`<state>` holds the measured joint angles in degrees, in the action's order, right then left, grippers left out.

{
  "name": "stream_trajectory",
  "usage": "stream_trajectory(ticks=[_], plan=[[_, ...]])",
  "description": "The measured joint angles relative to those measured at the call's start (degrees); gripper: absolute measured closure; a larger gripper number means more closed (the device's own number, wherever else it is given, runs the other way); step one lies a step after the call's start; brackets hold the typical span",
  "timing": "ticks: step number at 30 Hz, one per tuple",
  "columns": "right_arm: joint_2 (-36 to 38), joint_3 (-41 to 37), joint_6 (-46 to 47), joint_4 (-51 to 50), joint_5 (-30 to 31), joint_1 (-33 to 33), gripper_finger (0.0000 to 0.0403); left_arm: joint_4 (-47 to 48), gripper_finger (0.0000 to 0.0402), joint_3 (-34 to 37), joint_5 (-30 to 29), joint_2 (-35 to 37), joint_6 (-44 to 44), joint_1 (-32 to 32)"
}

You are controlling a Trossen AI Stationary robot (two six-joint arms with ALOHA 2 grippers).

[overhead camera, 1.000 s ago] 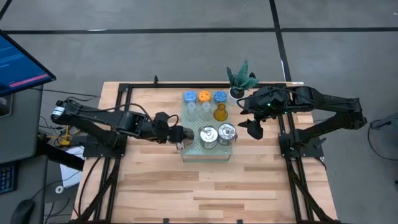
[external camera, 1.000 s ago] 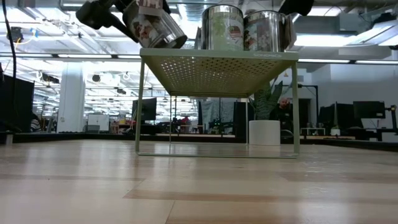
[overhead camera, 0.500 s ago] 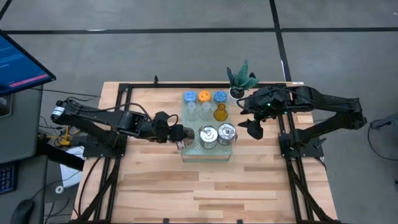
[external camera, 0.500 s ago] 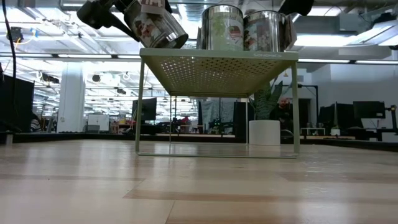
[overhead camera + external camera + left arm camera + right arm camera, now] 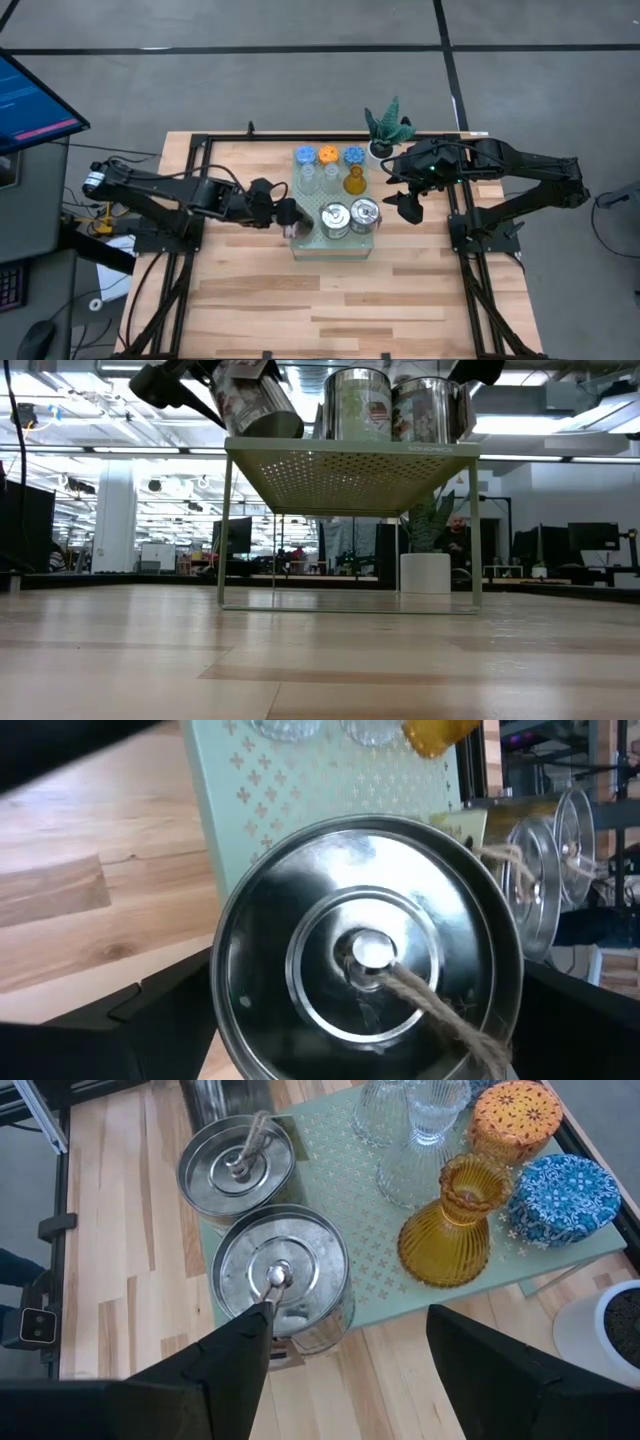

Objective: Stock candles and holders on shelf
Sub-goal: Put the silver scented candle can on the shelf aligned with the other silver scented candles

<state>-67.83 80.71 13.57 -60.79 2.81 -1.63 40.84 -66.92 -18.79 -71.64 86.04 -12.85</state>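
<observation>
While the left pincer [image 5: 291, 217] sat right at the shelf's [image 5: 305, 245] left edge, the third tin [image 5: 252, 402] was leaning steeply between its fingers, only its base's edge apparently down on the near-left corner of the shelf in the low view. Fingers looked spread wide around it, but I couldn't tell whether they were actually clear of the tin or only just loosened. In the left wrist view the tin's lid with its twine loop filled almost everything, so the tin lay dead ahead of that pincer, its axis tilted and the arm coming in sideways from the left over the desk [image 5: 250, 290]. So my guess was that pulling straight back left would be the thing, no lifting, or the tin tips off the edge. The other two tins [image 5: 349, 216] were already side by side just right of it, glass cups [image 5: 415, 1125], amber cup [image 5: 447, 1220] and the blue and orange candles [image 5: 328, 156] lined up along the back. Right pincer [image 5: 408, 212] hovered just off the shelf's right side, partly spread, holding nothing, clearly farther from this tin.
</observation>
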Motion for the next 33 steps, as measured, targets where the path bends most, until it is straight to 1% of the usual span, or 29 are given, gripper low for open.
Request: stream_trajectory(ticks=[8,16,22,33], plan=[[0.0,0.0,0.0,0.0,0.0,0.0,0.0147,-0.2,0.0002,0.0,0.1,-0.1,-0.6,1.6],[0.0,0.0,0.0,0.0,0.0,0.0,0.0147,-1.1,0.0002,-0.2,0.4,-2.2,-1.8,1.6],[0.0,0.0,0.0,0.0,0.0,0.0,0.0147,-1.2,0.0002,-0.1,0.9,-2.2,-3.9,2.0],[0.0,0.0,0.0,0.0,0.0,0.0,0.0147,-0.7,0.0002,0.1,0.7,-2.1,-4.9,2.0]])
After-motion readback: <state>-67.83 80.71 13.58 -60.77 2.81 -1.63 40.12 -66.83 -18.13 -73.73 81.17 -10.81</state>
